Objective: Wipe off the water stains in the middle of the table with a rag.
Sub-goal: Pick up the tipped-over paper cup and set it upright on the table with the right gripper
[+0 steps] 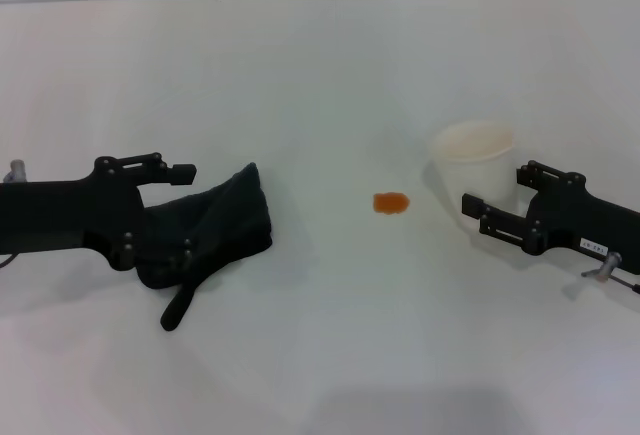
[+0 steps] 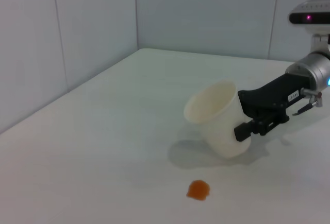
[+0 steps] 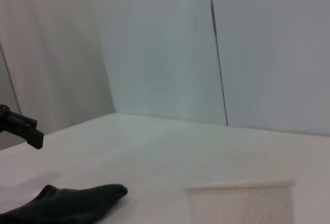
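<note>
The left claw (image 1: 180, 210) is lying low over the white desk (image 1: 320, 65), far on the left side. One finger (image 1: 170, 169) is sticking out above the rag (image 1: 225, 220), and the other is hovering over the cloth, so the claw is looking open above the rag, not squeezed tight yet. The rag is dark and floppy, sitting in a soft heap on the desk with a thin tail (image 1: 178, 307) hanging out toward the robot. It is looking light and squishy, so it will bend and drag when pushed. The fat middle of the heap is the best place to be grabbing it, not the skinny tail.

In the middle of the desk the small orange water stain (image 1: 391, 202) is sitting well apart from the rag. It is still wet and not wiped.

On the right, a white cup (image 1: 474, 160) is sitting in the right claw (image 1: 492, 200), tipped a little. The right claw is closing on the cup from the side, with its arm reaching in low from the right edge.
</note>
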`<action>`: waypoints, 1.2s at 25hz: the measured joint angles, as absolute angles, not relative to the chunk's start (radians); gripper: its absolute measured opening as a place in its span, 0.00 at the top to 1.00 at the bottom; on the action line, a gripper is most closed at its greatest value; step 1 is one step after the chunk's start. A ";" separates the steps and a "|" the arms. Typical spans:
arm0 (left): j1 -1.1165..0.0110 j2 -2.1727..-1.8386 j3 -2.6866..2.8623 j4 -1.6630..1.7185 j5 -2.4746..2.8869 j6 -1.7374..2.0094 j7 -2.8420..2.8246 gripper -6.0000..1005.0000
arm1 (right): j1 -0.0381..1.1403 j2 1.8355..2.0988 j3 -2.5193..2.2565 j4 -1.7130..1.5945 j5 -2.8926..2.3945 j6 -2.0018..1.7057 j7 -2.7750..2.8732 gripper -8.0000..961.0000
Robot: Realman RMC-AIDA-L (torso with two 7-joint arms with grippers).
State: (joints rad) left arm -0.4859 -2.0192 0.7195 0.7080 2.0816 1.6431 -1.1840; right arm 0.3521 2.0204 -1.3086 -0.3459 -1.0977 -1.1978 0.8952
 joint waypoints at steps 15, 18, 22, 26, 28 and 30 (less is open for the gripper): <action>-0.482 -2.024 0.721 0.711 2.098 1.653 -1.168 0.21 | 0.347 2.020 -1.308 -0.336 -1.097 -1.227 0.884 0.28; -0.482 -2.026 0.721 0.713 2.098 1.654 -1.169 0.21 | 0.350 2.019 -1.308 -0.336 -1.097 -1.219 0.884 0.28; -0.480 -2.027 0.721 0.714 2.098 1.658 -1.169 0.21 | 0.351 2.019 -1.308 -0.336 -1.097 -1.216 0.880 0.28; -0.478 -2.027 0.720 0.715 2.097 1.659 -1.169 0.21 | 0.352 2.019 -1.308 -0.325 -1.097 -1.205 0.872 0.28; -0.478 -2.027 0.719 0.715 2.096 1.659 -1.168 0.21 | 0.353 2.019 -1.308 -0.322 -1.097 -1.197 0.872 0.28; -0.479 -2.026 0.719 0.715 2.096 1.660 -1.167 0.21 | 0.356 2.019 -1.308 -0.318 -1.096 -1.188 0.872 0.28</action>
